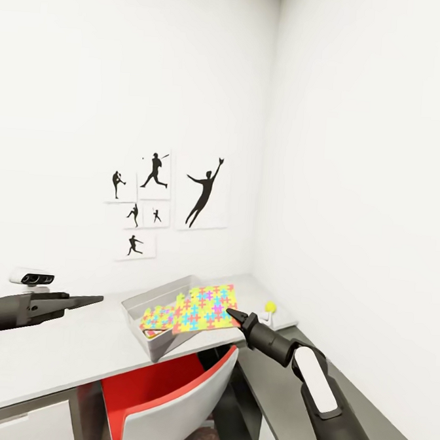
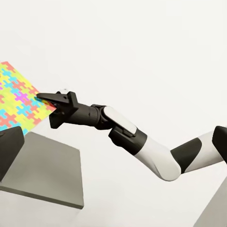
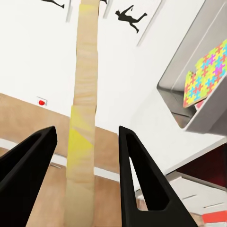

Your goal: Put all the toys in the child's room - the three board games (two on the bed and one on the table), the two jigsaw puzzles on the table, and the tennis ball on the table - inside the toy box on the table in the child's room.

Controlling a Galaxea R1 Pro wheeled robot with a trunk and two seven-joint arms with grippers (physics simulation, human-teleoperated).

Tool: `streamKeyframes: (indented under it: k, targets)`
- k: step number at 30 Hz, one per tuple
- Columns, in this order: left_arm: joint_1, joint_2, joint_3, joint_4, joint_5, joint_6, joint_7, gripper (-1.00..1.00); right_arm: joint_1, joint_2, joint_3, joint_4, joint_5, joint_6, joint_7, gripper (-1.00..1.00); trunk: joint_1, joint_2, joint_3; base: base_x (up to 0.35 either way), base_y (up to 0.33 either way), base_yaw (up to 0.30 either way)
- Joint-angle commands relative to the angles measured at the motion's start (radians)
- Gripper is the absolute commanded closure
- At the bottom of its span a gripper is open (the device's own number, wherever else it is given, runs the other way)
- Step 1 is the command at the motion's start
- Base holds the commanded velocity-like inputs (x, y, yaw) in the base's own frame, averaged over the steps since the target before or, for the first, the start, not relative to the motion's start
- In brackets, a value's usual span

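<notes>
From the head camera I see my right gripper (image 1: 230,312) pinching a thin jigsaw puzzle (image 1: 205,308) of yellow, blue, green and pink pieces, tilted over the grey toy box (image 1: 150,299) on the pale table (image 1: 53,349). A second puzzle (image 1: 157,318) lies inside. My left gripper (image 1: 94,298) looks open and empty. The right wrist camera shows the sheet edge-on between the fingers (image 3: 140,175).

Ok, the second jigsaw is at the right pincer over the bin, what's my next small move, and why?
Probably ease the right pincer a little further over the toy box before letting go: the jigsaw puzzle between its fingers lies tilted across the box's rim, partly overhanging, so it might slide out onto the table.
</notes>
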Motion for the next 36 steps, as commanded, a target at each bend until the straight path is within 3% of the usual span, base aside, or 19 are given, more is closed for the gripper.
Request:
streamKeyframes:
  k: [1,9,14,17,20,36]
  targets:
    - [0.0,0.0,0.0,0.0,0.0,0.011,-0.004,-1.0,0.0,0.0,0.0,0.0,0.002,0.003,0.004,1.0,0.0,-0.001,-0.002,-0.008,0.0,0.07]
    - [0.0,0.0,0.0,0.0,-0.001,0.011,-0.004,-1.0,-0.001,-0.001,0.008,-0.034,0.004,0.006,0.003,1.0,0.0,-0.001,-0.015,-0.002,0.0,0.071]
    - [0.0,0.0,0.0,0.0,-0.001,0.011,-0.004,-1.0,-0.004,-0.007,0.008,-0.195,0.002,0.028,0.002,1.0,0.0,-0.001,-0.023,0.0,0.0,0.072]
    - [0.0,0.0,0.001,0.0,-0.001,0.011,-0.004,-1.0,0.011,-0.034,0.005,-0.319,0.002,0.095,0.0,1.0,0.0,-0.001,-0.028,0.0,0.0,0.076]
    - [0.0,0.001,0.001,0.0,-0.001,0.011,-0.004,-1.0,0.019,-0.049,-0.003,-0.368,0.001,0.149,0.0,1.0,0.0,-0.001,-0.033,0.0,0.0,0.082]
    - [0.0,0.001,0.001,0.0,-0.002,0.011,-0.004,-1.0,0.023,-0.058,-0.009,-0.376,0.001,0.176,-0.005,1.0,0.0,-0.001,-0.058,0.102,0.023,0.087]
